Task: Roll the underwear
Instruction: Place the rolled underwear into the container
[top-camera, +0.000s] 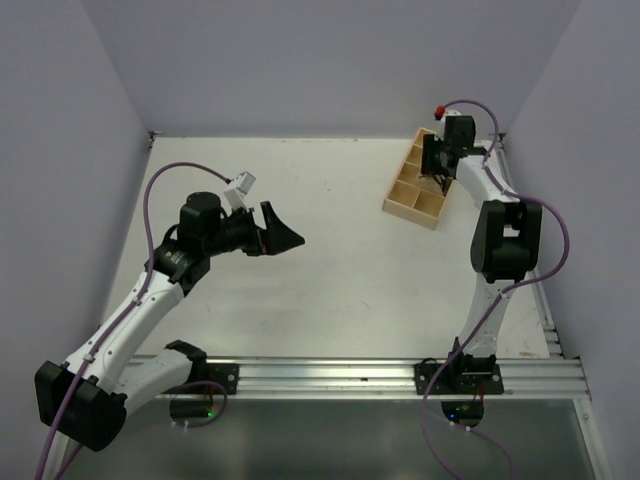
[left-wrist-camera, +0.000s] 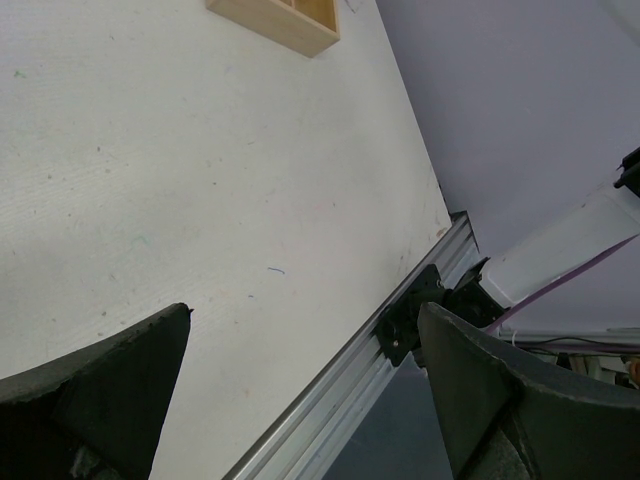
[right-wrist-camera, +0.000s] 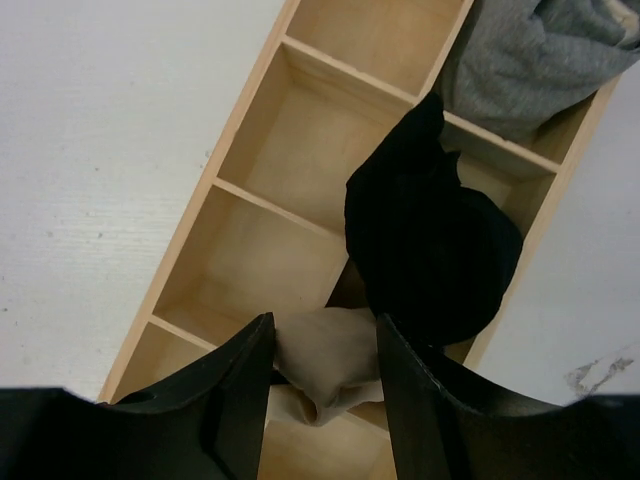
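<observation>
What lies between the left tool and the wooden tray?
Nothing but bare table between the left tool and the tray, seen in the top view.

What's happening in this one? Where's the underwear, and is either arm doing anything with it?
The right gripper is down over the wooden tray at the table's far right, its fingers on either side of the bunched tan underwear in a compartment. Whether it grips the fabric isn't clear. A black garment and a gray garment fill nearby compartments. The left gripper hangs open and empty above the table.
</observation>
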